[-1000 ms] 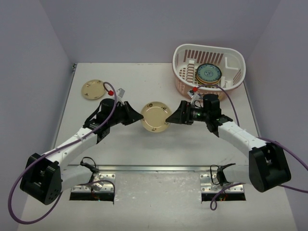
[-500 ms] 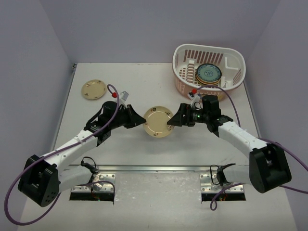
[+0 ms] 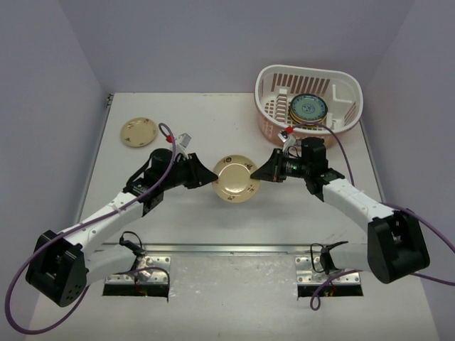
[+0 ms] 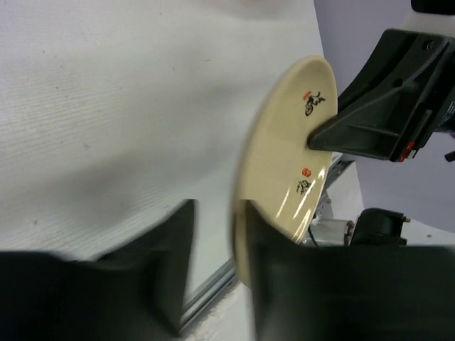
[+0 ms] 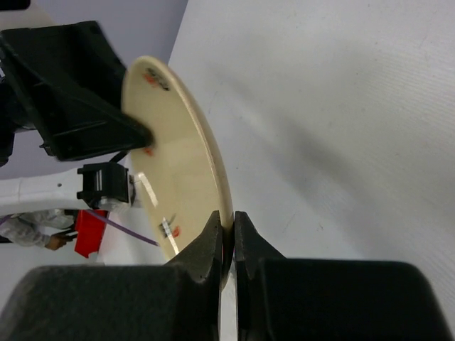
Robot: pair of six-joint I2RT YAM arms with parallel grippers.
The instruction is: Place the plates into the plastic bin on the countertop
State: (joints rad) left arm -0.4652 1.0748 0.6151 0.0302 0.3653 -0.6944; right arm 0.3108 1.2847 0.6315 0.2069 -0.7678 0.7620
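Cream plate (image 3: 234, 183) with small dark and red marks hangs between the two claws, over the middle of the table (image 3: 234, 114); its shadow lies on the white top under it; the right claw (image 3: 254, 174) is pinched tight on the rim of this plate, and in the right wrist view both its black fingers (image 5: 206, 249) press the thin edge with no gap; the left claw (image 3: 212, 179) is at the other side of the same plate, straight across from the right claw; its fingers (image 4: 170, 249) stand a little apart with the rim between them, and one finger has a clear gap beside the plate, so it is loose and not squeezing; the plastic bin (image 3: 266, 89) sits just behind the right claw, near the back edge of the table; a stack of plates (image 3: 308, 109) lies inside the bin, with a blue patterned one on top; a second plate (image 3: 138, 132), also cream, lies flat on the table behind the left claw and out to its left, well apart from it.
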